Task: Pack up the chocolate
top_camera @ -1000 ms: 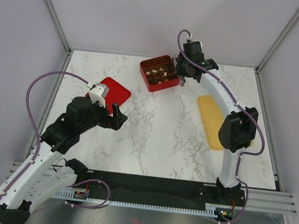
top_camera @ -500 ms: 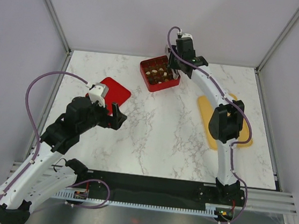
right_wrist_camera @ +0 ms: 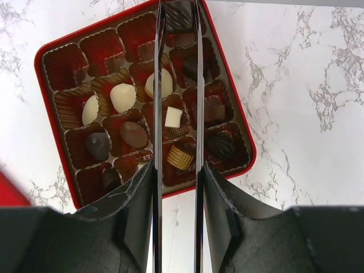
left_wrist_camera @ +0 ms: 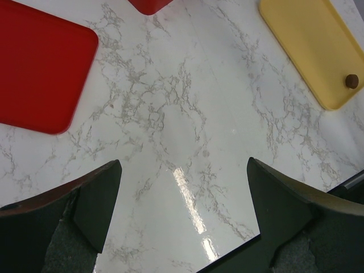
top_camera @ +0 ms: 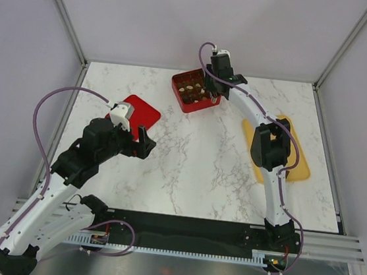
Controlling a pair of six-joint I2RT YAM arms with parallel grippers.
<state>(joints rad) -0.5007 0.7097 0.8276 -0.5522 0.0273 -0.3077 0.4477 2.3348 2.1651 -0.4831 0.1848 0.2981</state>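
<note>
Jaws of the right gripper [right_wrist_camera: 178, 7] stand narrow and parallel, with nothing held at their tips. They hang directly above the red box [top_camera: 202, 106], which sits at the far middle of the marble tabletop [left_wrist_camera: 187, 114].

Under them the box shows a grid of brown fluted cups, and several hold sweets. Pale cream domes [right_wrist_camera: 123, 96] lie in the left half, and a small cream square [right_wrist_camera: 173, 116] shows between the fingers. A dark oval [right_wrist_camera: 133, 135] has a darker lump [right_wrist_camera: 98, 145] beside it. There is also a gold-striped piece [right_wrist_camera: 181, 158] (whether that is foil, or bears any lettering, is too small to tell) and a dark ridged one [right_wrist_camera: 220, 146] near the right wall. Some cups along the box's left side are bare.

The left gripper [left_wrist_camera: 182, 170] hangs over the tabletop toward the left front, jaws spread wide with nothing between them. Just beyond it lies a flat red lid [left_wrist_camera: 40, 68]. On the right side lies the yellow tray [left_wrist_camera: 301, 40]. One round brown chocolate [left_wrist_camera: 351, 81] sits near its edge, well apart from the box.
</note>
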